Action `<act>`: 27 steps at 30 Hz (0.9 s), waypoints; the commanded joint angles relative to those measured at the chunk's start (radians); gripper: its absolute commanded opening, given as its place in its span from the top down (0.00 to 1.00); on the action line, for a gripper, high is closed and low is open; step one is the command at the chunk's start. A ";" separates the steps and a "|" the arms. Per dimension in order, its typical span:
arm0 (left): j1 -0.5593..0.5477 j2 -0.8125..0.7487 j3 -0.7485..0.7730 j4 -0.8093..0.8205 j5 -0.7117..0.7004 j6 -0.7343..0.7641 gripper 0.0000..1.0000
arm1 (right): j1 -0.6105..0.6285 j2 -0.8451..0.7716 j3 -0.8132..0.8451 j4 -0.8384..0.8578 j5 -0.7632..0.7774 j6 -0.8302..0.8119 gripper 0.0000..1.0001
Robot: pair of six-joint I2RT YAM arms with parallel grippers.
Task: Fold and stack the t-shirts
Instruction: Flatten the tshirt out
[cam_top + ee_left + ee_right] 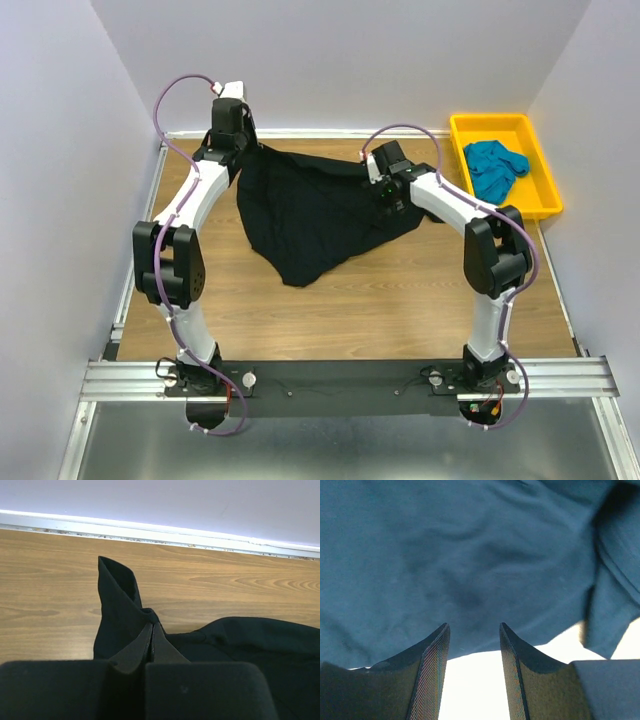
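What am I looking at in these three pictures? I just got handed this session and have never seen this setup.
The overhead picture shows two white robot arms bolted at the near edge of a wooden table. The other two pictures come from cameras on the wrists, each looking past its own hand.

A black t-shirt lies crumpled across the table. A teal-blue t-shirt sits bunched in a yellow tray at the far right.

The left hand is shut on a corner of the black shirt. The right hand stands open just over the black shirt, which looks bluish in that close picture, and holds nothing.
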 commanded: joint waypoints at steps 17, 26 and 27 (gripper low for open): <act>-0.001 0.056 0.064 -0.006 0.012 0.021 1.00 | 0.126 0.090 -0.051 0.055 0.159 -0.168 0.46; 0.000 0.060 0.069 -0.010 0.010 0.024 1.00 | 0.126 0.110 -0.037 0.064 0.226 -0.171 0.61; 0.000 0.060 0.070 -0.012 0.009 0.025 1.00 | 0.126 0.108 -0.030 0.066 0.229 -0.171 0.67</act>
